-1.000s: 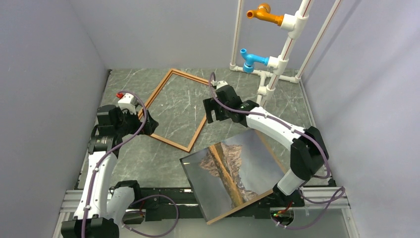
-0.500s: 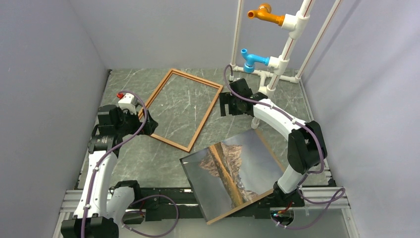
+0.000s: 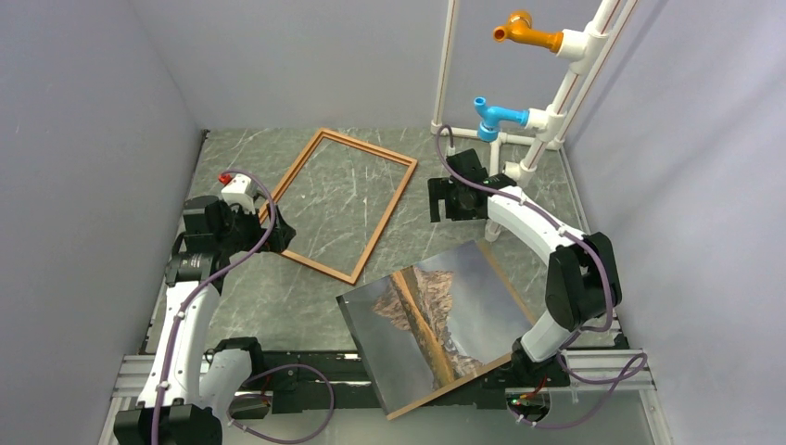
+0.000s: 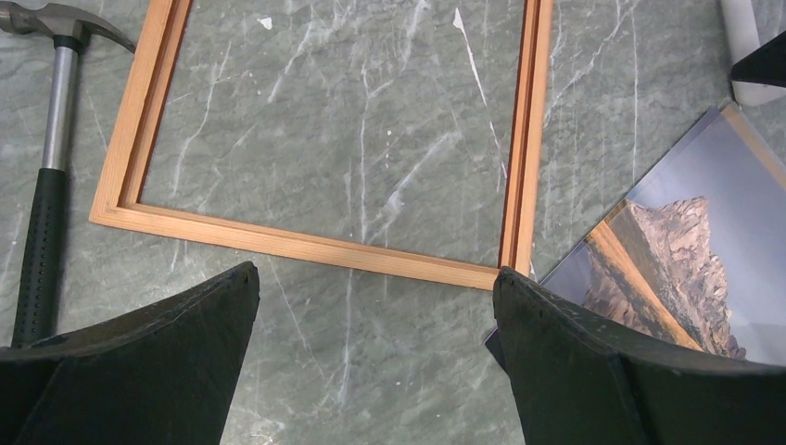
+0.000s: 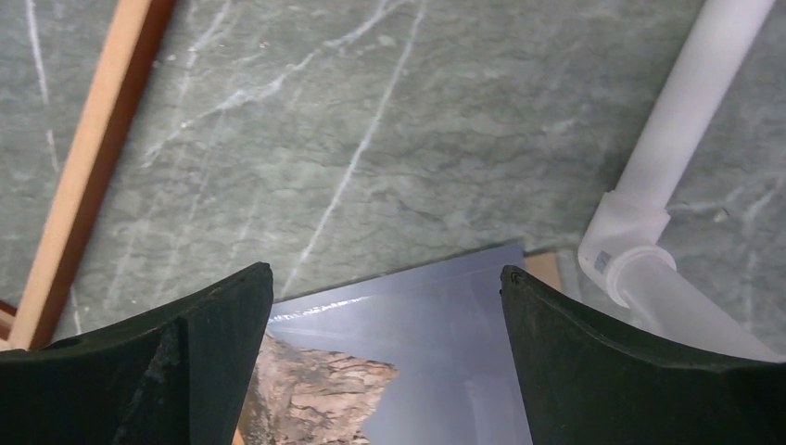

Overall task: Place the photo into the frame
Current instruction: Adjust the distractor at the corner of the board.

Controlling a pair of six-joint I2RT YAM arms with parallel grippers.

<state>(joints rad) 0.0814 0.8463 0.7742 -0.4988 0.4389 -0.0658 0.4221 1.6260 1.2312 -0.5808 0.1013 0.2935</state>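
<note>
The right gripper [image 3: 450, 199] hung with its jaws spread wide and nothing between them, over bare table [image 3: 278, 297]. From its wrist camera, the far corner of the photo [image 5: 436, 324] lay by the right fingertip. A white upright of the pipe rack [image 5: 686, 120] stood close outside the right finger, and a rail of the frame [image 5: 88, 176] ran well off to the left. That left free marble on the frame side and little room on the rack side.

The left gripper [image 4: 375, 278] was also released and empty. It was poised over the table just short of the frame's near short rail [image 4: 315, 246]. A hammer [image 4: 46, 213] lay outside the frame's left rail, roughly parallel to it.

The frame [image 3: 385, 209] lay flat and skewed on the table, with only bare marble inside it. The photo [image 3: 436, 320] lay picture side up on a brown backing board [image 3: 454, 385], which showed as a thin strip along two edges. One photo corner lay just beside the frame's near right corner; whether they touched could not be told. The opposite end of the photo reached past the table's near edge, between the arm bases.

The pipe rack [image 3: 547, 111], with its blue and orange fittings, stood in the far right corner.
</note>
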